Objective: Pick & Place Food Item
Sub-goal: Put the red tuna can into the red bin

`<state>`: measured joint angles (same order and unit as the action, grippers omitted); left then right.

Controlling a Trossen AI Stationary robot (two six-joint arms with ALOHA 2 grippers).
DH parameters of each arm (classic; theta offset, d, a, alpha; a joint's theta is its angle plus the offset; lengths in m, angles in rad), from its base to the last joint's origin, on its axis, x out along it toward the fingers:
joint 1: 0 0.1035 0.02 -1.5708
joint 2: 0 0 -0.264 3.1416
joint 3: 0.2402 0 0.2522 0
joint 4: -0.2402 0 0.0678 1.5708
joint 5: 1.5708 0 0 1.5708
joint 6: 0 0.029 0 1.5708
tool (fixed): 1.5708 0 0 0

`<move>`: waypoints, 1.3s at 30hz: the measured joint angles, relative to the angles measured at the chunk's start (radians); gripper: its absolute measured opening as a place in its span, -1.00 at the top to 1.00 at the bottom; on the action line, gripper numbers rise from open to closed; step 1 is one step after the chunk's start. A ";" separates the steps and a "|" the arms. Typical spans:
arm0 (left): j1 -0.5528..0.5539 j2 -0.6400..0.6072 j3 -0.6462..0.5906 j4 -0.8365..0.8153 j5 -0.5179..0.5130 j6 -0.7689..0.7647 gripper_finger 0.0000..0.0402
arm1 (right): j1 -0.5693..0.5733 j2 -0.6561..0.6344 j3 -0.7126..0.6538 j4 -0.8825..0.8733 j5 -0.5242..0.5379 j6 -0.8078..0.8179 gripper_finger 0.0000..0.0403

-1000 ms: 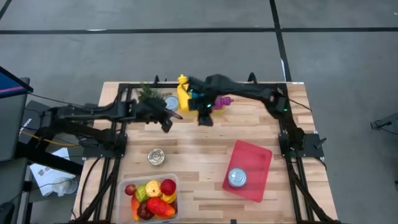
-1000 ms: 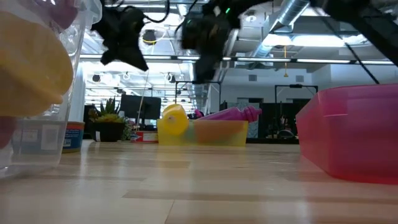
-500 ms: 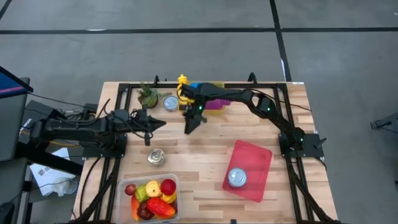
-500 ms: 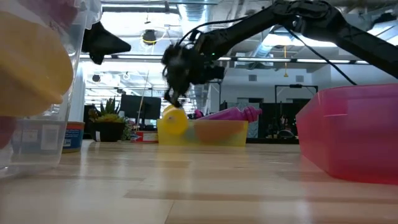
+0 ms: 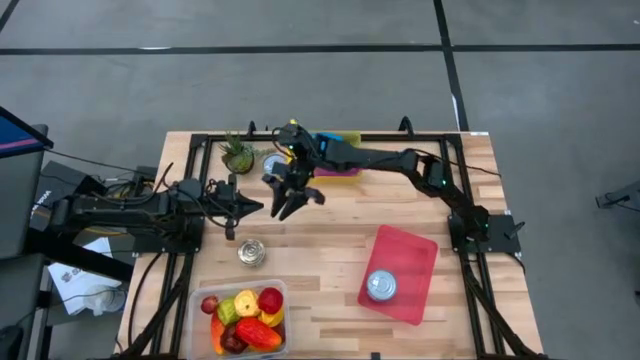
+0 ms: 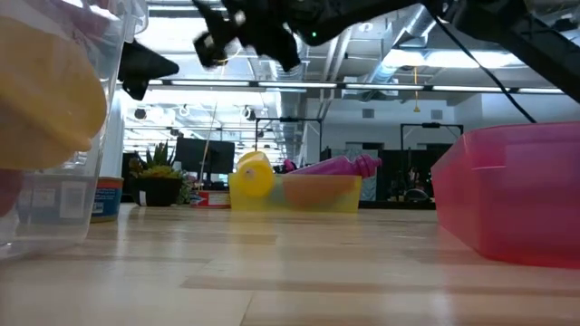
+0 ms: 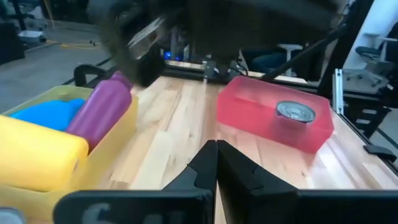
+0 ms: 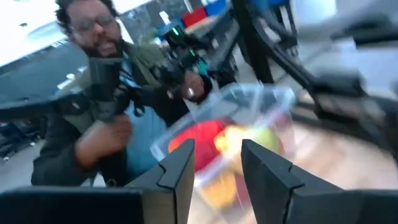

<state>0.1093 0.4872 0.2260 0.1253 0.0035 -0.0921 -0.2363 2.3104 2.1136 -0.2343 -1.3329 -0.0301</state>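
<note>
1. Food items, a heap of red, yellow and green plastic fruit (image 5: 246, 316), lay in a clear plastic tub (image 5: 205, 292) at the table's near edge; we saw none of it held.
2. Our right gripper (image 5: 285, 201) hung above the wooden table (image 5: 330, 250) beside the yellow bin (image 5: 335, 172), fingers (image 8: 180, 168) parted narrowly on nothing.
3. Our left gripper (image 5: 255, 207) hovered near a silver tin can (image 5: 251, 252), fingers (image 7: 205, 165) pressed together; empty.
4. A red tray (image 5: 415, 255) held another can (image 5: 381, 286).
</note>
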 joint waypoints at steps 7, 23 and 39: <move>0.000 -0.004 0.000 0.007 0.005 -0.013 1.00 | 0.055 -0.002 0.000 0.171 0.250 0.052 0.39; 0.000 -0.050 0.000 0.009 0.126 0.029 1.00 | 0.108 -0.054 -0.020 0.734 0.817 -0.058 0.39; 0.000 -0.084 0.000 -0.101 0.071 0.032 1.00 | 0.054 -0.440 -0.911 1.105 1.325 -0.108 0.39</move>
<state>0.1097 0.4037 0.2260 0.0244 0.0745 -0.0598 -0.1819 1.8708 1.2027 0.8703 -0.0081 -0.1384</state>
